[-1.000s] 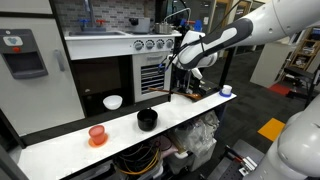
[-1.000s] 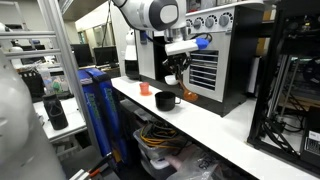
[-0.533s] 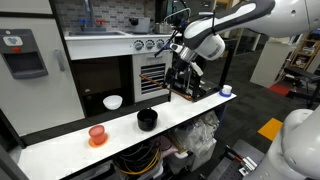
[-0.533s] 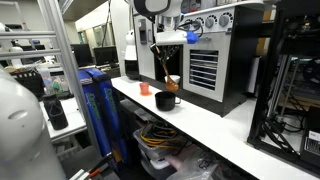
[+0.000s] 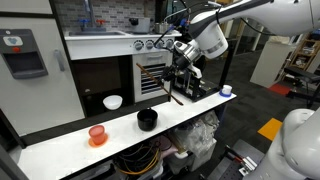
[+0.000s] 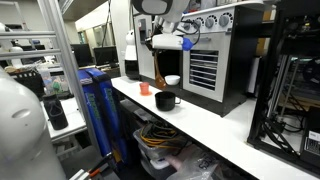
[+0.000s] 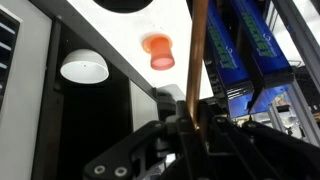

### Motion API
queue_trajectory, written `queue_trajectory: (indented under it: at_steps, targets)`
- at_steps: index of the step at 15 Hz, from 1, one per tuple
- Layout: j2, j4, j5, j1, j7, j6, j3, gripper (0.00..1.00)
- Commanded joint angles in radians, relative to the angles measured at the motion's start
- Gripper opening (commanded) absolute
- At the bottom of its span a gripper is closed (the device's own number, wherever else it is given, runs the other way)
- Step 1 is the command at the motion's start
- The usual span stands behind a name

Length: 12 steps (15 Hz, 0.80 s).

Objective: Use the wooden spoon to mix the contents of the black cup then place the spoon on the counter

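The wooden spoon [image 7: 197, 60] is smooth reddish-brown wood with a slight sheen. The black cup [image 5: 147, 120] looks matt, the orange cup [image 7: 159, 52] translucent plastic, the white bowl [image 7: 84, 68] glossy, the surface [image 5: 122, 130] smooth plain white

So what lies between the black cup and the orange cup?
Nothing: in an exterior view the counter is bare between black cup and orange cup; the white bowl sits farther back.

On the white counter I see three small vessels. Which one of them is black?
The black cup, short with a wide mouth. The other two differ plainly in colour: a translucent orange-red cup and a white bowl.
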Motion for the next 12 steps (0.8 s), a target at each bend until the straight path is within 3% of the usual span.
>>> queue_trajectory:
  at_steps: [1,7,10,11,12]
  targets:
    - [-0.04,-0.057,0.148,-0.024,-0.116,0.067,0.02,0.04]
    - [-0.047,-0.091,0.363,-0.042,-0.26,0.069,0.034,0.04]
    - [-0.045,-0.1,0.363,-0.062,-0.267,0.072,0.055,0.04]
    - [-0.023,-0.073,0.344,-0.066,-0.236,0.046,0.057,0.14]
    - [-0.024,-0.076,0.344,-0.07,-0.235,0.047,0.061,0.14]
